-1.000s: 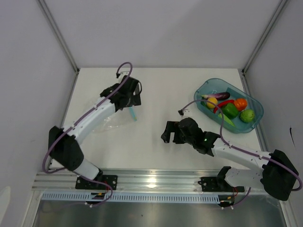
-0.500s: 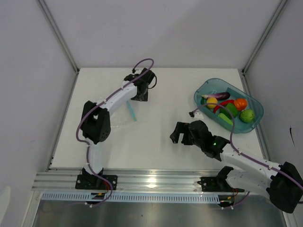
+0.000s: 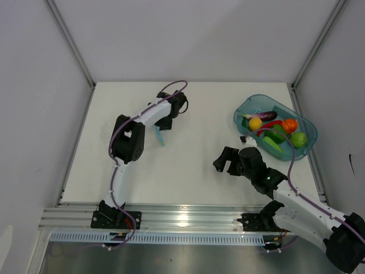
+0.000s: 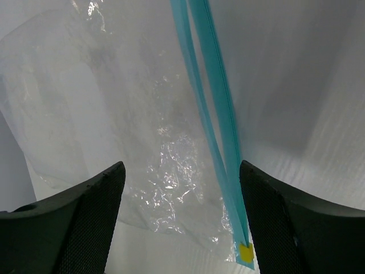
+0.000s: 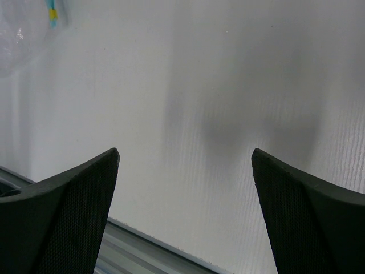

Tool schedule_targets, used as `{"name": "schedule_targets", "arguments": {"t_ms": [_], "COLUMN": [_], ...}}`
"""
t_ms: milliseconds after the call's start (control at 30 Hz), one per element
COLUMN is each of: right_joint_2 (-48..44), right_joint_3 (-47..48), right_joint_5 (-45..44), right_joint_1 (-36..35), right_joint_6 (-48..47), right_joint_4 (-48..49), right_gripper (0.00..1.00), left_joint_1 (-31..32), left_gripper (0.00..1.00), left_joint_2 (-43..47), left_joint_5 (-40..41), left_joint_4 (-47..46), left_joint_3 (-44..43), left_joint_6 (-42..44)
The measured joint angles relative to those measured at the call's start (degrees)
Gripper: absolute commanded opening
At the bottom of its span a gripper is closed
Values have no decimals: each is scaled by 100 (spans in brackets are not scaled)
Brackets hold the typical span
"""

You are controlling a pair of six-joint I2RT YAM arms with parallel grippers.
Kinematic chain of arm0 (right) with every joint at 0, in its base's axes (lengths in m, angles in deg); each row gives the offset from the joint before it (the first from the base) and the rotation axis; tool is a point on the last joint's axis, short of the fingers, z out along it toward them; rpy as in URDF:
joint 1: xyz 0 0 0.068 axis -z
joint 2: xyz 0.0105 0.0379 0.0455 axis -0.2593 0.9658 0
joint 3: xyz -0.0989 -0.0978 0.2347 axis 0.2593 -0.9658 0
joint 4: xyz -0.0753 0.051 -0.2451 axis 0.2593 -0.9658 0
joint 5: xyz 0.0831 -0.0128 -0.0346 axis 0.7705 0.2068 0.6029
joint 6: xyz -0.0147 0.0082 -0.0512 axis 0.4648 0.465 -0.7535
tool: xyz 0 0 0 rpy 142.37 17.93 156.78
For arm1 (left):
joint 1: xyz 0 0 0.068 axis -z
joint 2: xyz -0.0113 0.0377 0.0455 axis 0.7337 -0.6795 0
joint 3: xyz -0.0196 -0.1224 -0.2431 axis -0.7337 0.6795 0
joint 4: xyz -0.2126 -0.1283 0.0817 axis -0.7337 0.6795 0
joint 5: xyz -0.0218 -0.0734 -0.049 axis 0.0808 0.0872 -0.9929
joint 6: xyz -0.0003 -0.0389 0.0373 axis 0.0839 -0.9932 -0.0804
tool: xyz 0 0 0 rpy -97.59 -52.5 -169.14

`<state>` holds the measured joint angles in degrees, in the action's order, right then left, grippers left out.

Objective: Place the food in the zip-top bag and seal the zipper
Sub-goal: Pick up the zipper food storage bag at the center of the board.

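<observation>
The clear zip-top bag (image 3: 142,142) lies crinkled on the white table at the left, empty. Its light blue zipper (image 3: 159,136) runs along its right edge. In the left wrist view the bag (image 4: 125,114) and the zipper (image 4: 212,114) lie below me, with a yellow tab (image 4: 246,252) at the strip's near end. My left gripper (image 3: 166,119) is open and empty just behind the zipper (image 4: 179,228). My right gripper (image 3: 224,165) is open and empty over bare table (image 5: 182,217). The food lies in the teal tray: eggplant (image 3: 263,116), lemon (image 3: 255,123), orange (image 3: 290,125), lime (image 3: 297,138), red pepper (image 3: 268,127), green pepper (image 3: 278,134).
The translucent teal oval tray (image 3: 246,108) stands at the right, near the table's right edge. White walls enclose the table on three sides. An aluminium rail (image 3: 182,217) runs along the near edge. The bag's corner shows at the top left of the right wrist view (image 5: 17,40).
My left gripper has come down, to just behind the zipper. My right gripper has moved right, toward the tray. The bag and the food have not moved.
</observation>
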<state>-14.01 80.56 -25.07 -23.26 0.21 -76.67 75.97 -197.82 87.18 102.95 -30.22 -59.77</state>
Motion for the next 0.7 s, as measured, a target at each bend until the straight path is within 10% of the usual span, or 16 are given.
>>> {"name": "schedule_targets", "arguments": {"t_ms": [500,700], "right_joint_2": [2,4], "right_joint_3": [-74,-74], "right_joint_5": [144,179], "right_joint_1": [26,26], "right_joint_6": [17,20], "right_joint_4": [0,2], "right_gripper": [100,100], "left_joint_1": [-107,-125], "left_gripper": [44,0], "left_joint_2": [9,11], "left_joint_5": [-205,-317], "left_joint_4": [-264,-365], "left_joint_3": [313,376], "left_joint_6": [-76,-111]}}
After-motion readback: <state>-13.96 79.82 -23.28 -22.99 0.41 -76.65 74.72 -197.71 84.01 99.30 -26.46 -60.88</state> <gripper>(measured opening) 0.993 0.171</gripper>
